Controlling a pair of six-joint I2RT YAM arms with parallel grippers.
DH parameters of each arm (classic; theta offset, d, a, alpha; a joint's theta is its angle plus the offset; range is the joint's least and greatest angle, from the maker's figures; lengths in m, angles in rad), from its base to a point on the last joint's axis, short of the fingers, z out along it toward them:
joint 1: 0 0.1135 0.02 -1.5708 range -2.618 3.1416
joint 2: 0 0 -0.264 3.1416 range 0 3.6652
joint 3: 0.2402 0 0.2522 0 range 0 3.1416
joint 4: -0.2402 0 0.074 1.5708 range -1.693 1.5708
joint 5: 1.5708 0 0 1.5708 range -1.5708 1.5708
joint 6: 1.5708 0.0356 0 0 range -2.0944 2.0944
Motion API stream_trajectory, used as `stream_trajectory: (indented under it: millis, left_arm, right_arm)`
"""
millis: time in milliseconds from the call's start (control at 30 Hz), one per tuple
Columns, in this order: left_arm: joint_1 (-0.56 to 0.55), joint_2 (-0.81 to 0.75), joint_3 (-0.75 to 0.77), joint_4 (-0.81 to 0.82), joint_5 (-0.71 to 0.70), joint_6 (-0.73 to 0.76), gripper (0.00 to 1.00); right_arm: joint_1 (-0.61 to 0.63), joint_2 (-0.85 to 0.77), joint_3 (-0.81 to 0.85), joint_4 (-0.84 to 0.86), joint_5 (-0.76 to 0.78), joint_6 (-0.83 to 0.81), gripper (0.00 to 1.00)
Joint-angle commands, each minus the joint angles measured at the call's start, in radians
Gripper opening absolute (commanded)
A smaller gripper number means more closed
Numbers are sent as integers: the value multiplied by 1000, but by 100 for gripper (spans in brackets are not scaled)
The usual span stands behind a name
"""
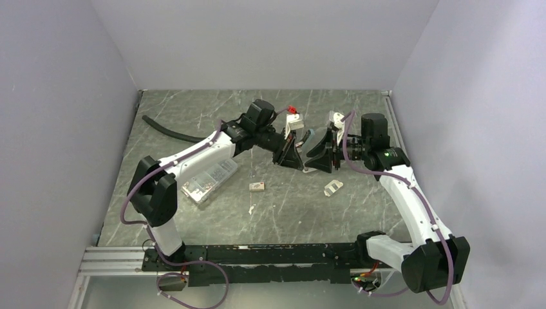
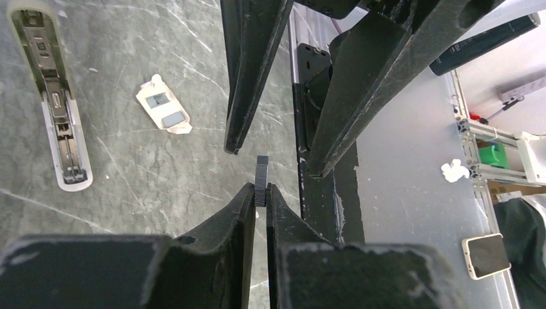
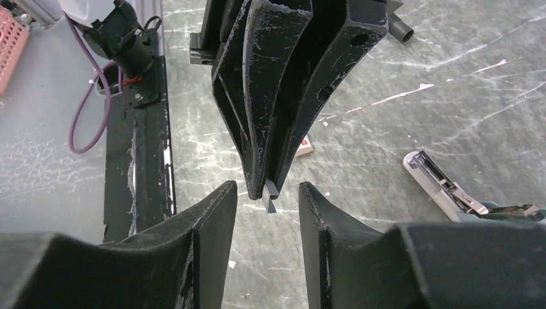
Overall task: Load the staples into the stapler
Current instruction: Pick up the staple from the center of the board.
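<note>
My left gripper [image 2: 261, 191] is shut on a short dark strip of staples [image 2: 261, 174] that sticks out past its tips, held above the table. My right gripper [image 3: 267, 188] is open, with its fingertips on either side of that strip [image 3: 268, 193] and not touching it. In the top view the two grippers meet tip to tip at mid-table, the left [image 1: 297, 165] and the right [image 1: 311, 166]. The white staple box [image 3: 304, 147] with its red mark lies on the table [image 1: 257, 186]. An opened white stapler [image 2: 55, 96] lies near the right arm [image 1: 335, 121].
A small opened white box part [image 2: 164, 109] lies on the table [image 1: 333, 187]. A clear compartment case [image 1: 209, 179] sits under the left arm. A black hose [image 1: 169, 131] lies at the back left.
</note>
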Motion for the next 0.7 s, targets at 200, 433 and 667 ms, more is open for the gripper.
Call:
stream_trajectory:
  millis: [200,433,667]
  left_arm:
    - [-1,21,57,-3,73,-39,15]
    - [-1,16,46,-3,73,-26,16]
    - [-1,16,52,-11,70,-20,16]
  right_arm:
    - [14,27,7,-43,31,-85,40]
    - [14,37,15,-60,25,-95,35]
    - [16,48,21,-81,3,-105,27]
